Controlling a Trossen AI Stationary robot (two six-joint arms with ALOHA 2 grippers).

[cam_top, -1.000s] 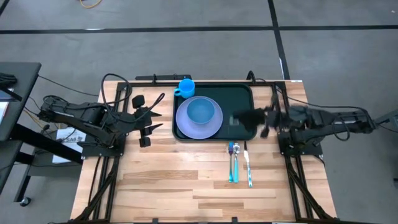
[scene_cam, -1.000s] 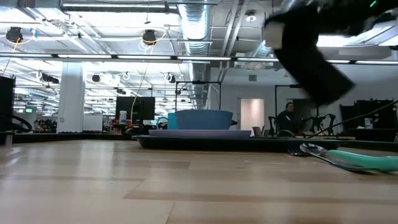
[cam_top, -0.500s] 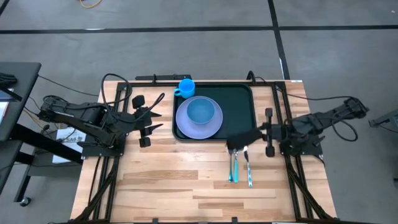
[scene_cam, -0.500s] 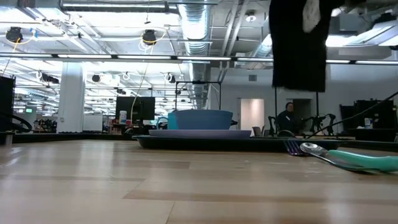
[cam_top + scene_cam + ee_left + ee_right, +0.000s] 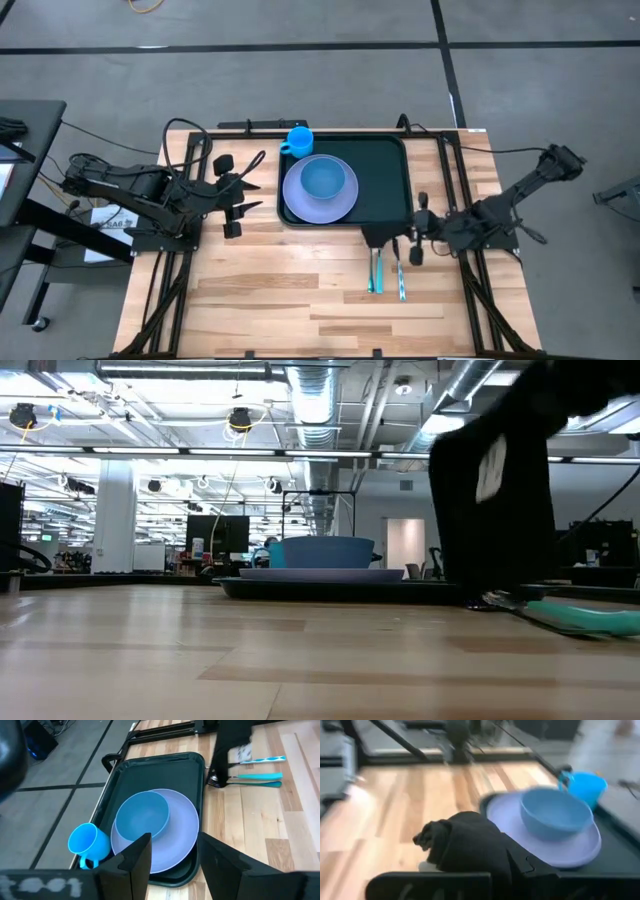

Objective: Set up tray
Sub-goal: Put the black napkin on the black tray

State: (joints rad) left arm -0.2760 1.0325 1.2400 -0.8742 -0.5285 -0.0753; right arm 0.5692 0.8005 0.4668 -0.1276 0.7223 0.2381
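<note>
The dark green tray [image 5: 385,175] lies at the table's far middle and carries a lavender plate [image 5: 300,205] with a blue bowl [image 5: 322,178] on it. A blue cup [image 5: 299,139] stands at the tray's far left corner. My right gripper [image 5: 398,238] is shut on a black cloth [image 5: 379,235] just off the tray's near right corner, above the heads of a teal-handled fork and spoon [image 5: 376,272] and a knife [image 5: 400,278] lying on the wood. My left gripper [image 5: 245,192] waits open left of the tray, holding nothing. My right gripper pinches the black cloth by a bunched upper part [image 5: 470,847] between its two fingers, coming almost level from the table's right side. The cloth [image 5: 495,510] hangs slack below the fingers. Its lower edge reaches down to the cutlery heads; whether it touches them I cannot tell.
Bare wood stretches across the near half of the table and left of the cutlery. Black arm frames run along both side edges. A narrow black bar [image 5: 262,126] lies at the far edge behind the cup.
My right gripper, staying shut on the black cloth, has swung from above the tray's right part toward the near edge and down, rolling as it went. The cloth now hangs over the cutlery heads instead of over the tray.
</note>
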